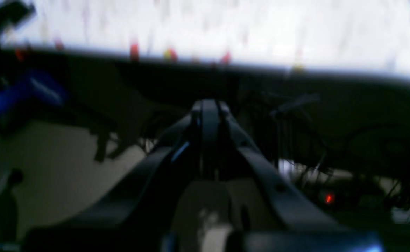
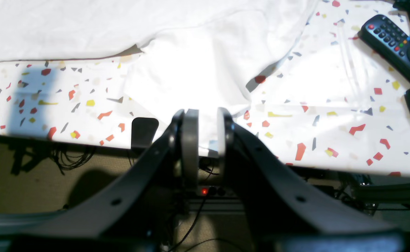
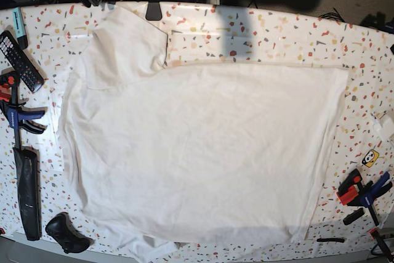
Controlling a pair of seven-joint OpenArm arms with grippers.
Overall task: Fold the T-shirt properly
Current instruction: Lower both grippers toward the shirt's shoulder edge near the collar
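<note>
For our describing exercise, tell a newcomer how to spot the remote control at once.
Find the big white T-shirt spread over the speckled tabletop. Beyond its upper-left corner in the base view, near the table's edge, lies the slanting black remote control. Its rows of small buttons set it apart from the teal-and-black tool and the red-and-blue clamp beside it.

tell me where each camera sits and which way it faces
Left wrist: on the left arm, facing the table edge and floor; its tool shows, closed.
Right wrist: on the right arm, facing the shirt's sleeve and table edge; its tool shows, mostly closed.
Base: above the table, facing down; both arms' ends show at top.
Right wrist and base share the T-shirt and remote.
</note>
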